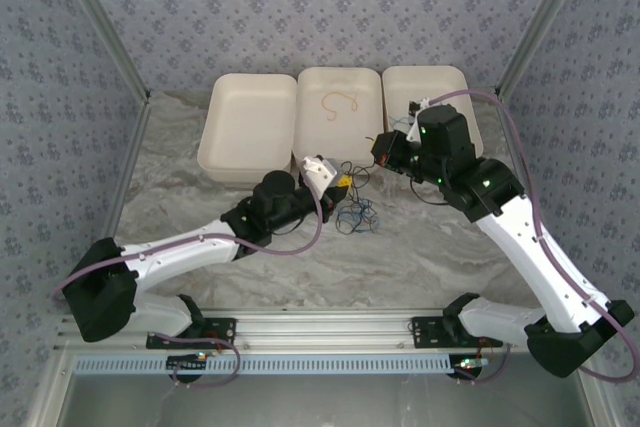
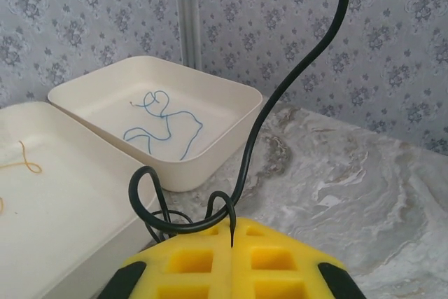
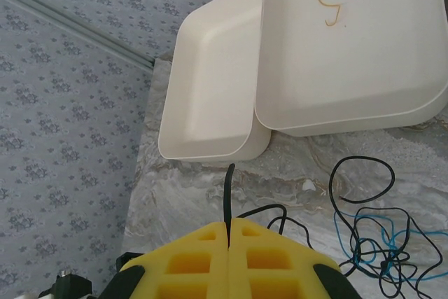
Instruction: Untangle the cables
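ITEM: cables, thin strands in black, blue and orange

WHERE: tangle (image 1: 355,212) of black and blue strands on the table (image 1: 450,257), between the two grippers and just in front of the trays. One orange cable (image 1: 340,102) lies alone in the middle tray (image 1: 320,142). One blue cable (image 2: 164,127) lies alone in the right tray (image 1: 440,82). The left tray (image 1: 250,127) stands beside them.

HELD: left gripper (image 2: 231,234), yellow pads pressed together, pinching a black cable (image 2: 280,96) that rises in a slack, looping curve. Right gripper (image 3: 229,227), pads likewise closed, nipping a black cable near its free end. Whether it is the same strand cannot be told.

HANDLING (judged): very light, limp and springy enough to keep its loops. Liable to slide through soft pads and to cinch at crossings if pulled hard. Best taken at a free end or an outer loop, never in the knot's middle.

SURFACE: smooth marbled top, probably little drag.

ROOM: patterned walls (image 1: 300,7) close on three sides, trays along the back
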